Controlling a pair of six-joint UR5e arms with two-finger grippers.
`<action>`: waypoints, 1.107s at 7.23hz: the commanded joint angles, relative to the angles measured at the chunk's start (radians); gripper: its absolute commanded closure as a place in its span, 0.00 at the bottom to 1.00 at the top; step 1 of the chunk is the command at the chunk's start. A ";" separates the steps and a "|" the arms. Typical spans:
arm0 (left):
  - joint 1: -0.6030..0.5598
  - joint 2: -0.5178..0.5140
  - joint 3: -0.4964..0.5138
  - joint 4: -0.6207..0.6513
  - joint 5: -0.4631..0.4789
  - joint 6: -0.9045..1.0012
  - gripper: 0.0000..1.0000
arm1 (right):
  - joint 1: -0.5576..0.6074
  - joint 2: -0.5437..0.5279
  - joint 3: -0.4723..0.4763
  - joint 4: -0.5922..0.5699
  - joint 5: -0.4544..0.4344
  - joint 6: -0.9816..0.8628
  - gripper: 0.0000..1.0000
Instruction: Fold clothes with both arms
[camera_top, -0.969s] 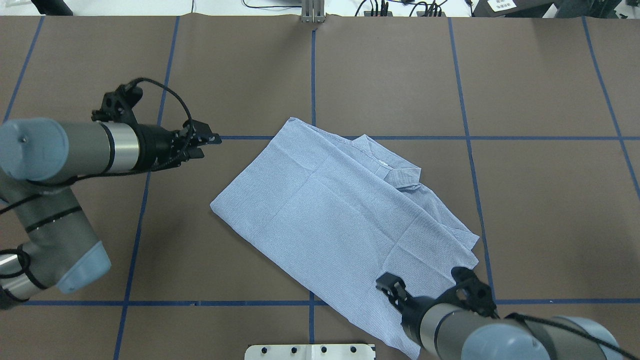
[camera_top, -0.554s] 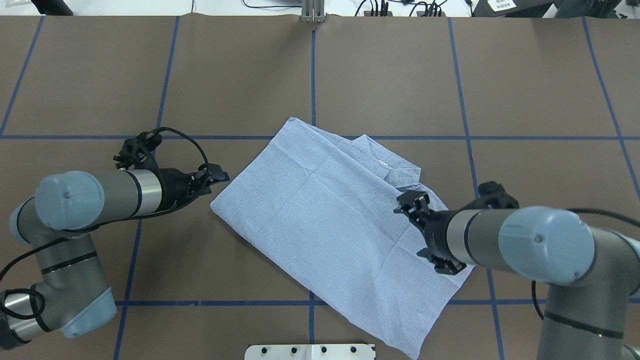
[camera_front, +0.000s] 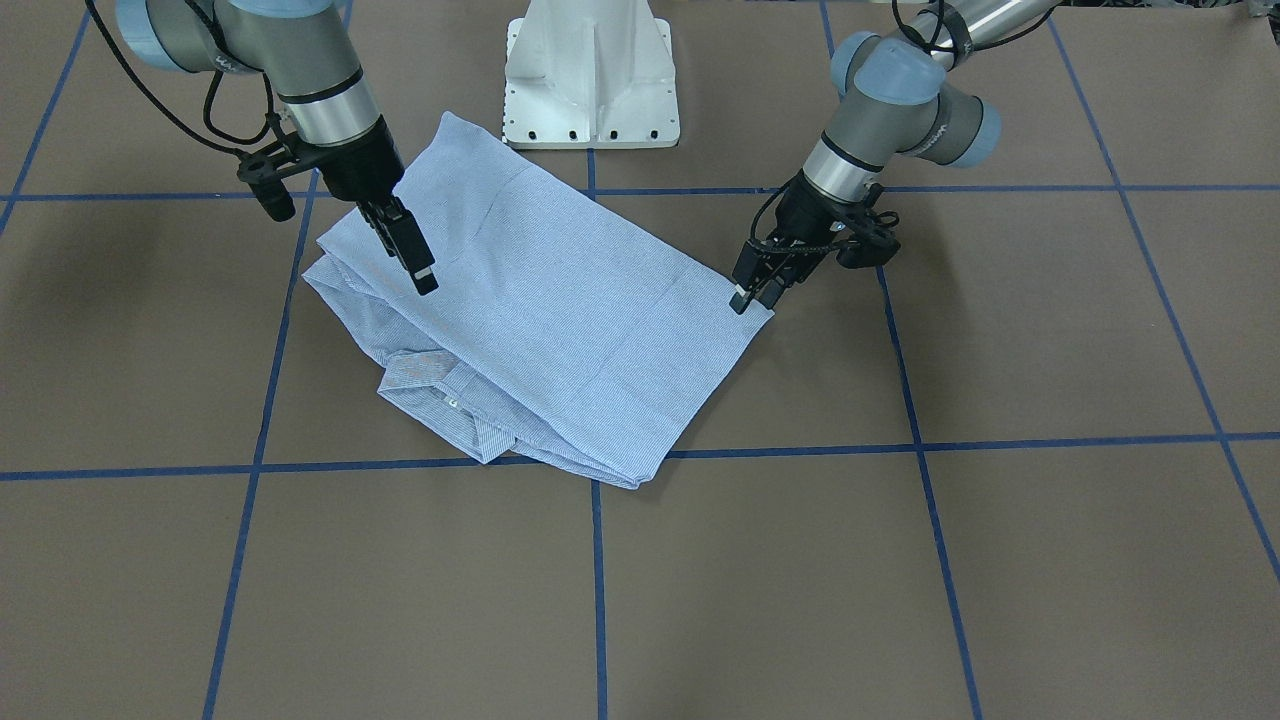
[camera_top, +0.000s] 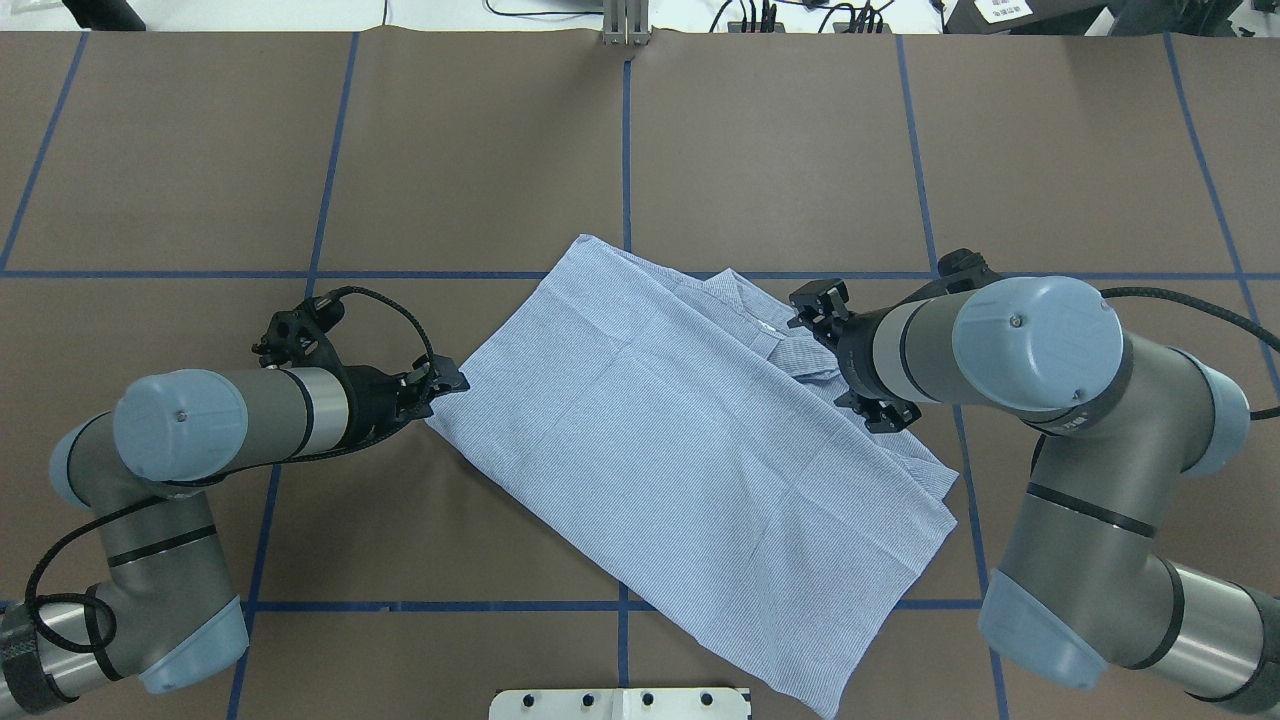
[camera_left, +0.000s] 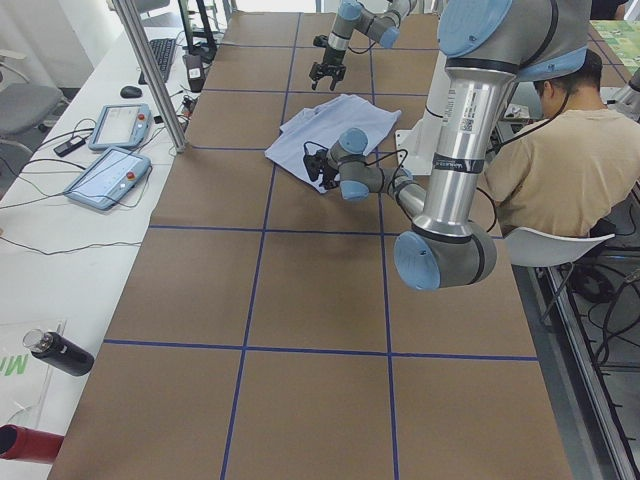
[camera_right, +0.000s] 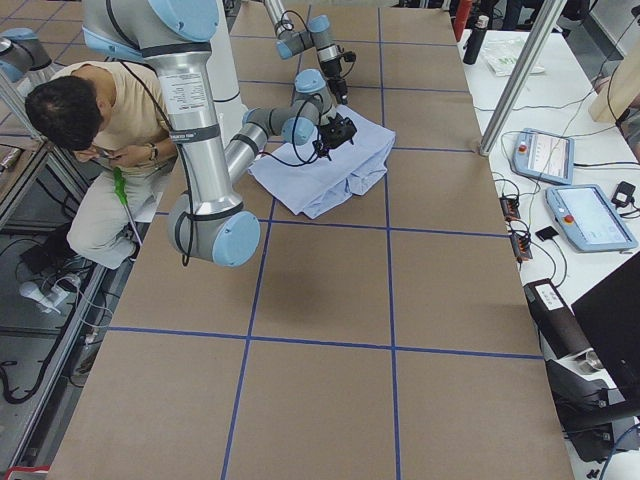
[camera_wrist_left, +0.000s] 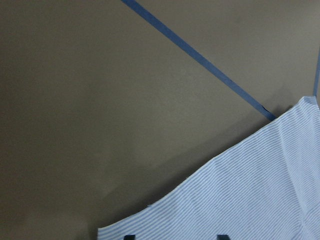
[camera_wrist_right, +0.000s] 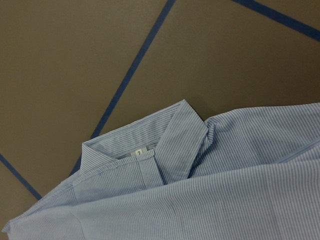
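Lying folded into a rough rectangle on the table (camera_top: 450, 150), the shirt (camera_top: 660, 430) is light blue, finely striped cloth. It is mostly smooth, with a few soft crease lines across its top layer. It sits askew to the grid of blue tape (camera_top: 627, 150) on the matte brown surface.

The left gripper (camera_front: 748, 297) tilts down at one corner of the shirt, its black fingers parted a moderate way. In the left wrist view the two fingertips (camera_wrist_left: 222, 237) show at the bottom edge, with the cloth's hemmed edge running above them. Whether they touch the fabric I cannot tell. Ahead of that gripper lies bare table, crossed by one tape line.

The right gripper (camera_front: 425, 282) hangs point-down over the opposite side of the shirt. Its long, slim fingers line up one behind the other in the front view, so I cannot tell how wide they stand. Just ahead of and below it is the collar (camera_wrist_right: 182, 145), a stiff pointed flap turned over. A small white square label (camera_wrist_right: 138, 152) sits at the neckband. Rumpled, bunched layers stick out beside the collar. The white flared pedestal (camera_front: 590, 80) stands behind both grippers, near another shirt corner.
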 joint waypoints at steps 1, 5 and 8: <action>0.003 -0.006 -0.014 0.097 0.021 -0.001 0.37 | 0.006 0.018 -0.011 -0.001 0.001 -0.002 0.00; 0.005 -0.009 0.016 0.093 0.066 0.002 0.37 | 0.006 0.020 -0.025 0.000 0.001 -0.002 0.00; 0.014 -0.009 0.018 0.091 0.066 -0.003 0.40 | 0.006 0.021 -0.023 -0.001 0.001 -0.002 0.00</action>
